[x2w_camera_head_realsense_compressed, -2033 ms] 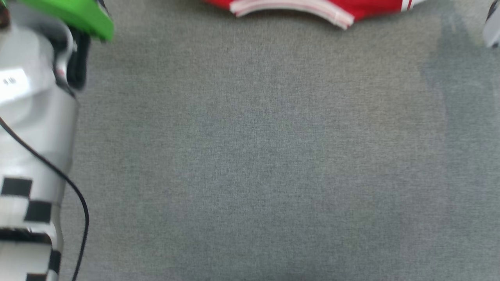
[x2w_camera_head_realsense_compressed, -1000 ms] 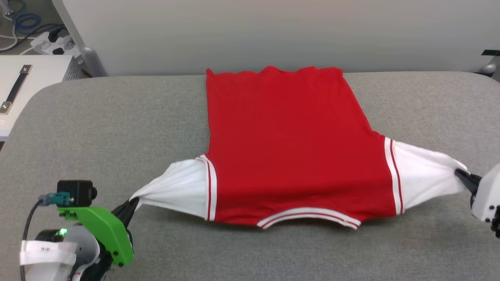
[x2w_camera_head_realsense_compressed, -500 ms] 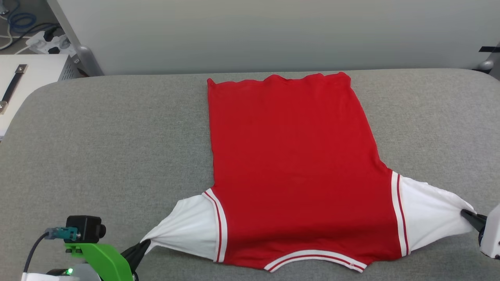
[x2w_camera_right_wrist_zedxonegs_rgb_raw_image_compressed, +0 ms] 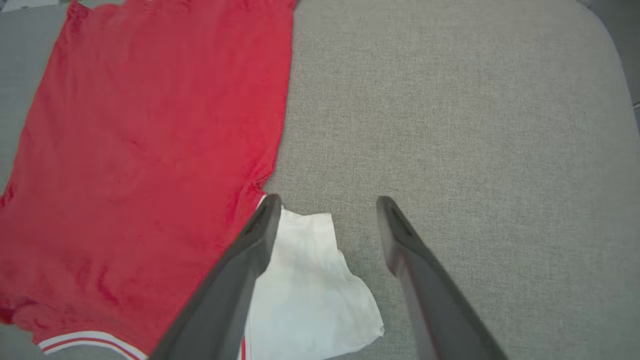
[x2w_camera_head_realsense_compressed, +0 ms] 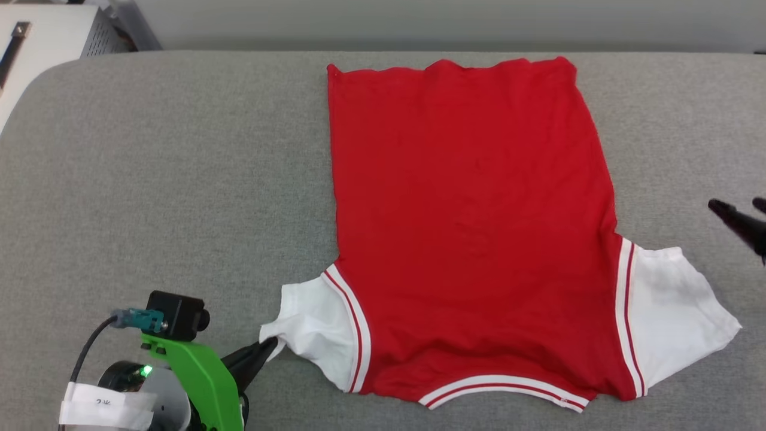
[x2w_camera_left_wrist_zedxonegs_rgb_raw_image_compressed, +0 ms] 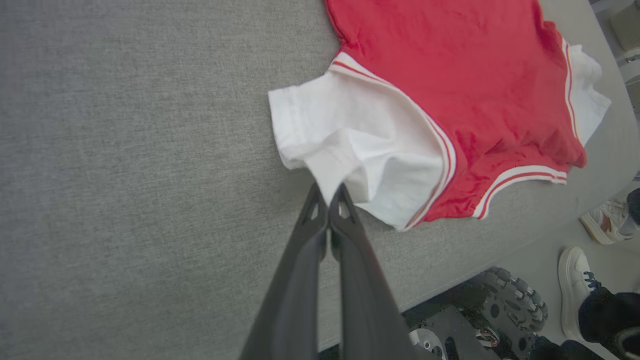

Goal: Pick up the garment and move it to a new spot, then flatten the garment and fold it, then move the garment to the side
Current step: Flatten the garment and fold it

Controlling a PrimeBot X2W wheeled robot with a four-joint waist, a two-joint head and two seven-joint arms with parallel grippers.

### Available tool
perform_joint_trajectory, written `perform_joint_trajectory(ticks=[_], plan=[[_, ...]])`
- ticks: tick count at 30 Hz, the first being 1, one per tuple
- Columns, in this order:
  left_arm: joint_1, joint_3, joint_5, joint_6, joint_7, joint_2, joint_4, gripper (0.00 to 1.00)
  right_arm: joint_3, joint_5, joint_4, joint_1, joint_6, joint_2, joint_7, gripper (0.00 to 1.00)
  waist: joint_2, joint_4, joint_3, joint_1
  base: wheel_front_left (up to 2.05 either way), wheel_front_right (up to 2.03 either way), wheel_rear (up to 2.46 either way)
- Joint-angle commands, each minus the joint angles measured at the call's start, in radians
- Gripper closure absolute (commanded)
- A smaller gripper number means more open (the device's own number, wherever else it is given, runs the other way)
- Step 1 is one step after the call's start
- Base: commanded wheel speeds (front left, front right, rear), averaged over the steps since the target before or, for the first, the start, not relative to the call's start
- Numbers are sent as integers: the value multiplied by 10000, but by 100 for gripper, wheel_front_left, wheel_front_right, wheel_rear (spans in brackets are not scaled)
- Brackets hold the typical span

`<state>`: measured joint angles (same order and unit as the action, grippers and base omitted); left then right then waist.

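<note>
The garment [x2w_camera_head_realsense_compressed: 473, 221] lies spread flat on the grey table [x2w_camera_head_realsense_compressed: 167, 179], plain red side up, with its striped collar toward me. No print shows. My left gripper [x2w_camera_head_realsense_compressed: 269, 346] is shut on the edge of the left white sleeve [x2w_camera_head_realsense_compressed: 311, 332], which is bunched and slack; the left wrist view shows the gripper [x2w_camera_left_wrist_zedxonegs_rgb_raw_image_compressed: 327, 192] pinching the sleeve [x2w_camera_left_wrist_zedxonegs_rgb_raw_image_compressed: 350, 140]. My right gripper [x2w_camera_head_realsense_compressed: 737, 206] hangs open at the right edge, apart from the right white sleeve [x2w_camera_head_realsense_compressed: 676, 311]. In the right wrist view the gripper [x2w_camera_right_wrist_zedxonegs_rgb_raw_image_compressed: 328, 202] is spread above that sleeve [x2w_camera_right_wrist_zedxonegs_rgb_raw_image_compressed: 310, 285], beside the garment's red body [x2w_camera_right_wrist_zedxonegs_rgb_raw_image_compressed: 150, 125].
A white cabinet [x2w_camera_head_realsense_compressed: 42, 36] stands past the table's far left corner. In the left wrist view a person's white shoes [x2w_camera_left_wrist_zedxonegs_rgb_raw_image_compressed: 575, 285] and my wheeled base [x2w_camera_left_wrist_zedxonegs_rgb_raw_image_compressed: 515, 310] are on the floor past the table's near edge [x2w_camera_left_wrist_zedxonegs_rgb_raw_image_compressed: 450, 280]. Bare grey surface flanks the garment.
The head camera has tilted down. My right gripper has let go of the right sleeve and opened, ending up beyond it. The sleeves, earlier pulled taut, now lie slack; my left gripper still holds its sleeve.
</note>
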<state>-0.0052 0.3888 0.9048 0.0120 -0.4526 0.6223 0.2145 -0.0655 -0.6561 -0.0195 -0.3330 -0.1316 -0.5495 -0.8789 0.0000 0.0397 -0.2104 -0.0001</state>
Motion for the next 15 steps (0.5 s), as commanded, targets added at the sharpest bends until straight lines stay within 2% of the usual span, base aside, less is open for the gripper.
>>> perform_joint_trajectory(ticks=[1, 6, 12, 15], plan=[[-257, 72, -125, -3, -98, -9, 168, 100, 52, -29, -137, -565, 9, 53, -329, 0, 0, 737, -1099, 1, 0, 0, 0], [-842, 335, -438, -63, -282, -104, 760, 100, 60, 263, 285, -2683, 9, 198, -1760, 0, 0, 1411, -2118, 1, 0, 0, 0], [-1490, 637, -808, -130, -420, -282, 1238, 100, -280, 1193, 1944, -5155, 9, 371, -3380, 0, 0, 2280, -3157, 1, 0, 0, 0], [-1758, 732, -919, -165, -351, -461, 1284, 100, -624, 2010, 2857, -6219, 9, 451, -3888, 0, 0, 2684, -3520, 1, 0, 0, 0]])
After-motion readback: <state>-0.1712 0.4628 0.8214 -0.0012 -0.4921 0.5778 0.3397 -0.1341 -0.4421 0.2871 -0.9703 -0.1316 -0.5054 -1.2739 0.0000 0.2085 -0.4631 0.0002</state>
